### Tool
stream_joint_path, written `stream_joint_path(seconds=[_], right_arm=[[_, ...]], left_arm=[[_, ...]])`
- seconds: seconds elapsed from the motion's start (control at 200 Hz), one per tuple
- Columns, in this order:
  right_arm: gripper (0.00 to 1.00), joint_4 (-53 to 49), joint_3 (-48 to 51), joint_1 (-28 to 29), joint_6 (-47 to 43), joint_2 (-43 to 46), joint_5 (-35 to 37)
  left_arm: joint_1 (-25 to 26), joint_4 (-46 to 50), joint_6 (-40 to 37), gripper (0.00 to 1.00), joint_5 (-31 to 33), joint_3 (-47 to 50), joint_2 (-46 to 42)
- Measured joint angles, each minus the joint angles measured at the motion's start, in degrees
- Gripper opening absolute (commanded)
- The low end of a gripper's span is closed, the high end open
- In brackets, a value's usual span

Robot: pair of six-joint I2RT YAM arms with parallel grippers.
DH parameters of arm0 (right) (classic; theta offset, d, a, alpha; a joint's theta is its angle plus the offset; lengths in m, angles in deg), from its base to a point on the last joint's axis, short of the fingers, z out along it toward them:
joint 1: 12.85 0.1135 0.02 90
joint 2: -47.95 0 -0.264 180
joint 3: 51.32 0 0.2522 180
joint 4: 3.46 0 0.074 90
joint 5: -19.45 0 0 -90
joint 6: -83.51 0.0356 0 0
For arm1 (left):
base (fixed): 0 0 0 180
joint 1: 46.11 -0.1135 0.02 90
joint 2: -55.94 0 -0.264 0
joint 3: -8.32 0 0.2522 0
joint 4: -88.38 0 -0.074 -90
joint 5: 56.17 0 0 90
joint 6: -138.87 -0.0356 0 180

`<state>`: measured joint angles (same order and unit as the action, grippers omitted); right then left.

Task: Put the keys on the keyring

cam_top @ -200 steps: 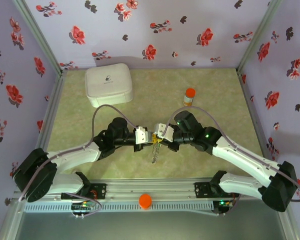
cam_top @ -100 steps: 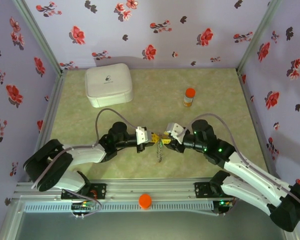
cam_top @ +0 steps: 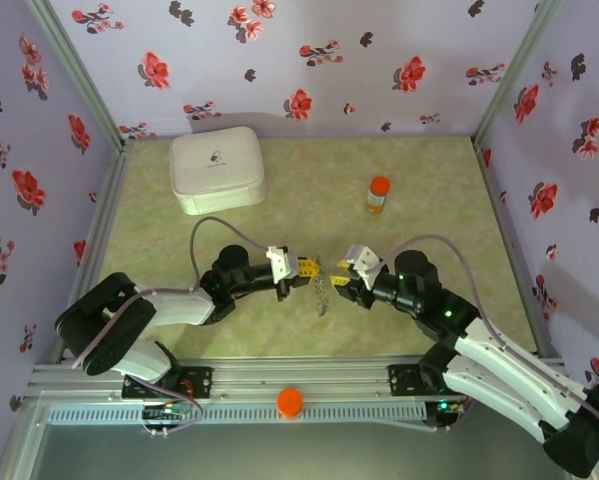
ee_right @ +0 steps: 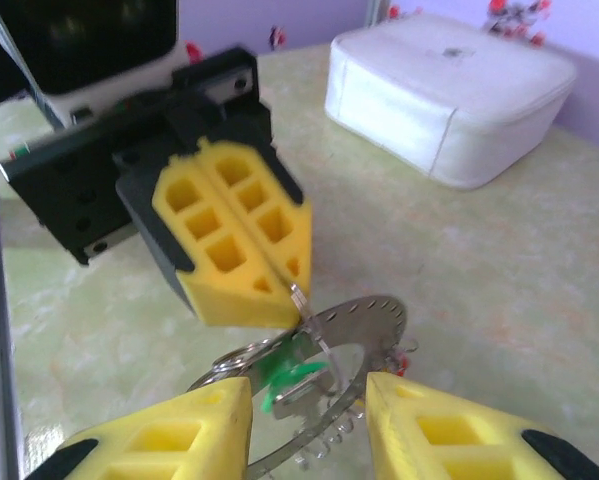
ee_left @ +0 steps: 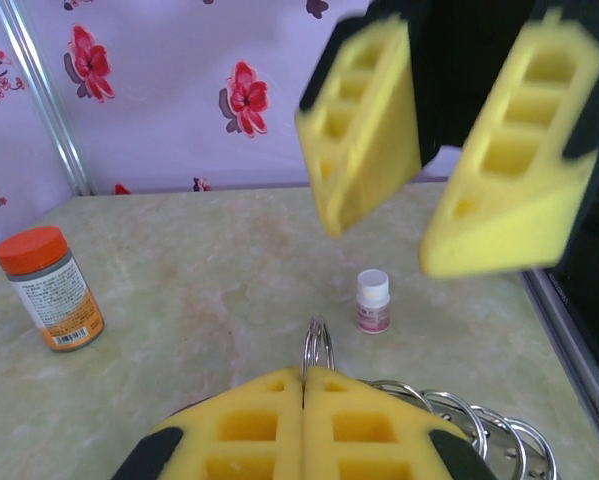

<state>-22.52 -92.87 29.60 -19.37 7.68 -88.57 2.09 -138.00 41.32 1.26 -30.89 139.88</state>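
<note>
My left gripper [cam_top: 305, 269] is shut on a small wire loop [ee_left: 317, 348] at the edge of the keyring [ee_right: 381, 318], a flat grey ring with a row of holes. The ring hangs from it well above the table [cam_top: 321, 293]. A green-headed key [ee_right: 291, 370] and a red-tagged one [ee_right: 400, 366] hang on the ring, with more wire loops [ee_left: 464, 413] beside them. My right gripper [ee_right: 309, 420] faces the left one, open. Its yellow pads [ee_left: 364, 125] are clear of the ring, to its right. In the right wrist view the left gripper's pads [ee_right: 234, 235] are pressed together.
A white zipped case [cam_top: 217, 170] lies at the back left. An orange-capped bottle [cam_top: 378, 194] stands at the back right. A tiny white-capped vial [ee_left: 372, 300] stands on the mat beyond the grippers. An orange cap [cam_top: 290, 401] rests on the front rail.
My right gripper has opened, let go of the ring and drawn back to the right. Both arms have risen a little. The left gripper stays shut on the ring.
</note>
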Motion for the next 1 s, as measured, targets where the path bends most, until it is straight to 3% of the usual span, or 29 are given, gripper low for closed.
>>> stream_joint_path(seconds=[0.34,0.52,0.635,0.81,1.0], right_arm=[[0.35,-0.4,-2.0,0.0,-2.6,-0.7,1.7],[0.25,-0.7,-5.1,0.4,-4.0,-6.3,1.2],[0.24,-1.0,-5.6,0.4,-4.7,-7.2,0.2],[0.31,-3.0,-5.6,0.5,-6.0,-6.4,-0.9],[0.32,-4.5,-5.6,0.5,-7.9,-3.1,-0.8]], left_arm=[[0.0,-0.3,0.2,0.00,-1.5,0.0,-1.4],[0.0,-0.3,0.2,0.00,-2.2,0.1,-2.0],[-0.3,-0.1,0.4,0.00,-2.5,0.1,-2.2],[-0.3,1.5,0.4,0.00,-3.1,0.1,-2.9],[-0.3,2.5,0.4,0.00,-3.6,0.0,-3.3]])
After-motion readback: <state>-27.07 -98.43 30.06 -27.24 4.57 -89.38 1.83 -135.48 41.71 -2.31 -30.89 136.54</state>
